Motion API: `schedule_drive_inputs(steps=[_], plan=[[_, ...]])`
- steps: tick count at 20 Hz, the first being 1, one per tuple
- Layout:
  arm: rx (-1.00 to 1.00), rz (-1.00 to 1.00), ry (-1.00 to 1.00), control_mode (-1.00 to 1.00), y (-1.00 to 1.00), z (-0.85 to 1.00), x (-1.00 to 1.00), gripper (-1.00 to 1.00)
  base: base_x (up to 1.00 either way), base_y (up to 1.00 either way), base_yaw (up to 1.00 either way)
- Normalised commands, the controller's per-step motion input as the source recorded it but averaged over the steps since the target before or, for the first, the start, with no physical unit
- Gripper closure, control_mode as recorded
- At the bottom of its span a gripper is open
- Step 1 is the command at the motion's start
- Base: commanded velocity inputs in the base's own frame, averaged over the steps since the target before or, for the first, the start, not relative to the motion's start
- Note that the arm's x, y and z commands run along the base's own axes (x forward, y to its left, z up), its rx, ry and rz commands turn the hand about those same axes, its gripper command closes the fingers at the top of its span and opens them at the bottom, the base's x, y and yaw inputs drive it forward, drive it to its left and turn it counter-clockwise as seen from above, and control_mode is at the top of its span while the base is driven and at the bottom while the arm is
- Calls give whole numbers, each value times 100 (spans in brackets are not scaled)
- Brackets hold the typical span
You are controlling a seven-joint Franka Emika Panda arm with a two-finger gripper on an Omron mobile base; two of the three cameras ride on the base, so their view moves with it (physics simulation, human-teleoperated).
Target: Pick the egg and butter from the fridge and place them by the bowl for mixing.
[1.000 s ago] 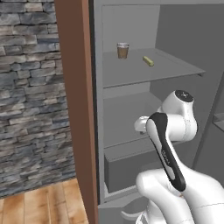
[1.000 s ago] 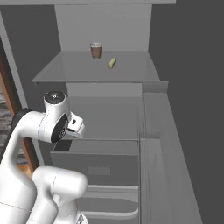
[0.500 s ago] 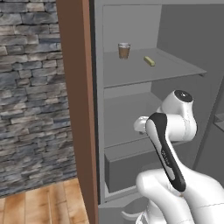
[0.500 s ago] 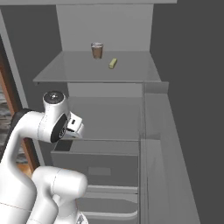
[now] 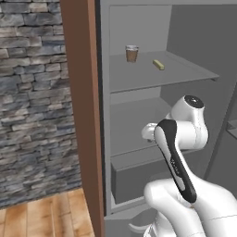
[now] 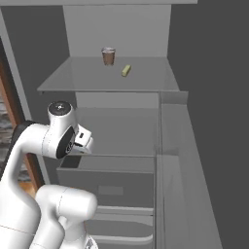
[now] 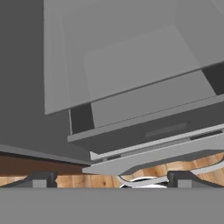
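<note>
You are facing the fridge (image 5: 139, 78), its grey interior open in front of you and its brown wooden panel (image 5: 83, 115) standing along its left edge, with a stone wall (image 5: 32, 102) beyond that panel and a wooden floor (image 5: 46, 217) below it. Take the fridge's upper shelf (image 6: 97, 80) as your landmark: the butter (image 6: 126, 71), a short pale yellow-green stick, lies flat on that shelf toward its back, and from the left base view you see the butter (image 5: 159, 65) at the same spot. A brown cup (image 6: 108, 56) stands upright on the same shelf, just beside the butter and a little further back, apart from it. You cannot find the egg on that shelf or anywhere else you can see. Below the upper shelf there is a second shelf, and below that the dark grey drawer box (image 6: 116, 182). Your arm is folded well below the upper shelf, at the level of the lower shelf and drawer. In the hand view your gripper (image 7: 111, 179) looks at the drawer box (image 7: 153, 131) from well above the floor, and its two dark fingertips (image 7: 40, 179) stand spread wide apart with nothing between them.
</note>
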Motion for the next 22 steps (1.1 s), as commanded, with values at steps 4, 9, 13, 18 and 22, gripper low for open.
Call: schedule_drive_inputs(steps=[4, 9, 13, 18, 22], plan=[[2, 13, -11, -100, -1, 17, -5, -100, 0, 0, 4], [4, 15, -19, -100, -8, 32, -10, -100, 0, 0, 0], [1, 5, -10, -100, -10, 37, -1, -100, 0, 0, 0], [0, 0, -3, -100, -10, 51, 0, -100, 0, 0, 0], [0, 0, 0, -100, -14, 49, 0, -100, 0, 0, 0]])
